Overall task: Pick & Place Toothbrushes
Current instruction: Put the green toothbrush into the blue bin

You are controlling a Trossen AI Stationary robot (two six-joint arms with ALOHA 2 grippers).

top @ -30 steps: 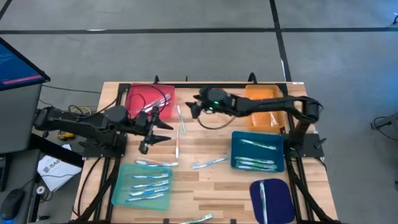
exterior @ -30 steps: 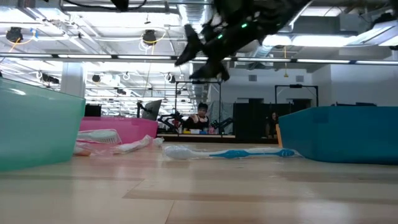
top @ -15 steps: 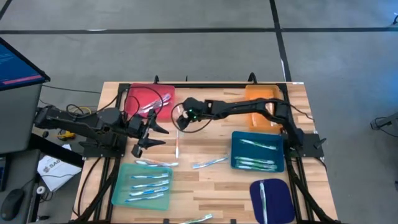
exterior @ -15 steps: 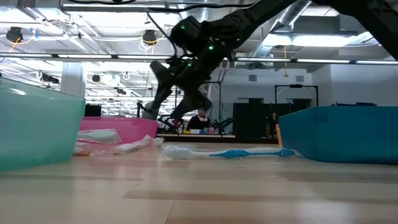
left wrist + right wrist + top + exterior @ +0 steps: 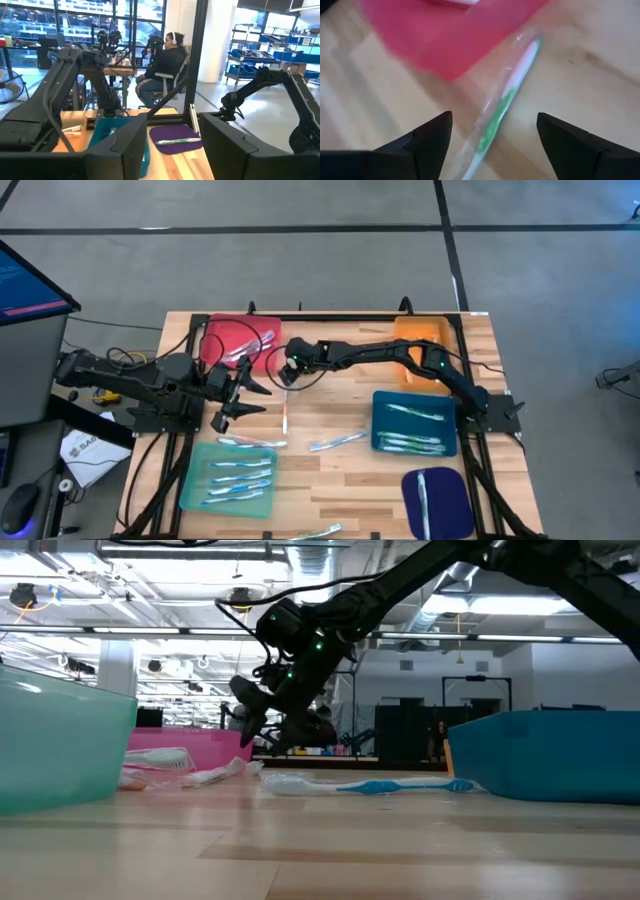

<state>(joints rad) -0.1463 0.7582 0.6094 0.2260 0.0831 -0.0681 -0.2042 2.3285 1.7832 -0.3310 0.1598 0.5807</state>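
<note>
Even, soft light falls from overhead; the tabletop [image 5: 330, 470] shows only faint shadows under the arms in the high view. In the low view, rows of ceiling lamps [image 5: 240, 598] glare brightly, the arm reads as a dark silhouette against them, and the near wood is out of focus. The right wrist view is heavily blurred: a green-and-white toothbrush [image 5: 507, 102] and a red tray [image 5: 450, 35] smear softly. The left wrist view has bright windows [image 5: 90, 20] behind and its own fingers [image 5: 117, 150] in deep shade.

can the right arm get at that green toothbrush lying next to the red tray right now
Probably yes. The right gripper hangs open just above the green toothbrush, which lies in its clear sleeve on the wood beside the red tray, nothing between them.
</note>
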